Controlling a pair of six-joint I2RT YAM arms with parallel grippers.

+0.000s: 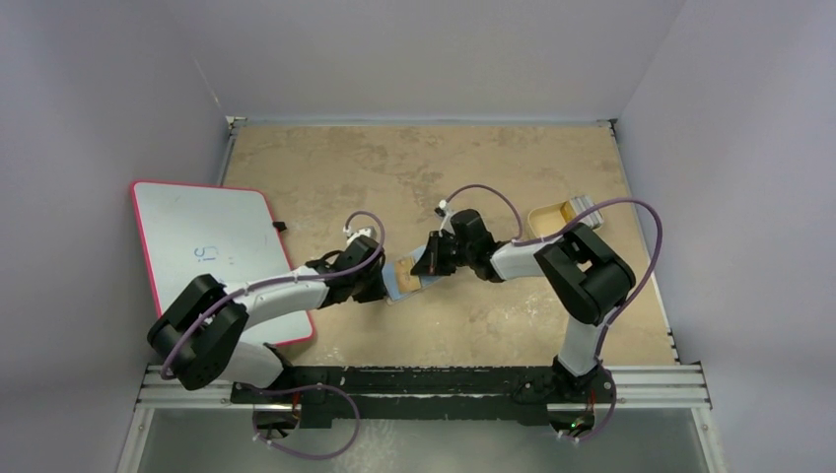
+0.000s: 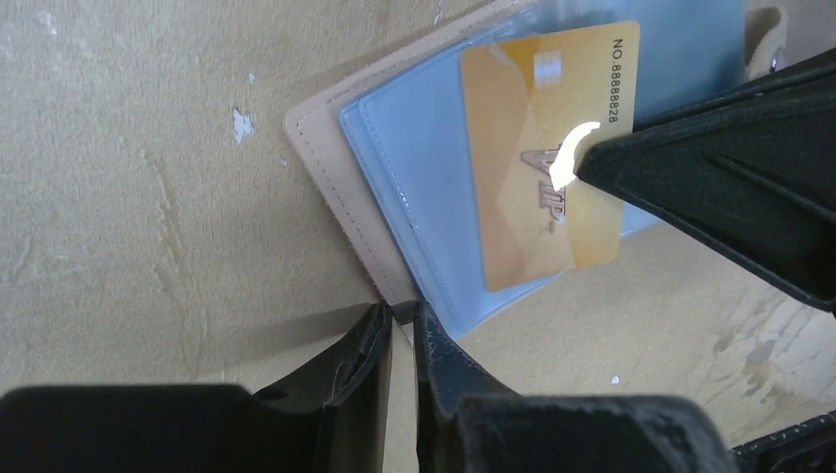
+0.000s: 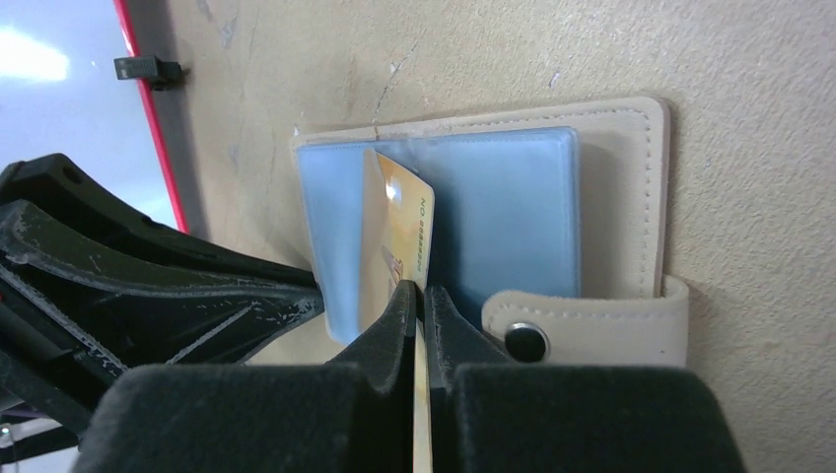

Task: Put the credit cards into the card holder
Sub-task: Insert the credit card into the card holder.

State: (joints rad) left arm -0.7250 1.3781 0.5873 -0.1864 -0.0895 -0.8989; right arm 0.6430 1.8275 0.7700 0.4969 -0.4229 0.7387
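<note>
Over card holder point(image 3: 616, 197), gold card point(image 3: 399, 222) (tilted)

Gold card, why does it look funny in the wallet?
The gold card stands up on its edge over the blue inside of the open wallet. The right fingers pinch it, so it isn't lying flat in a slot.

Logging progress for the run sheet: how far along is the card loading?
Done: card holder lies open, left gripper pinching its edge. In hand: right gripper holds a gold card against the blue lining, not yet seated. Left: seat it; no other card shows in the holder.
</note>
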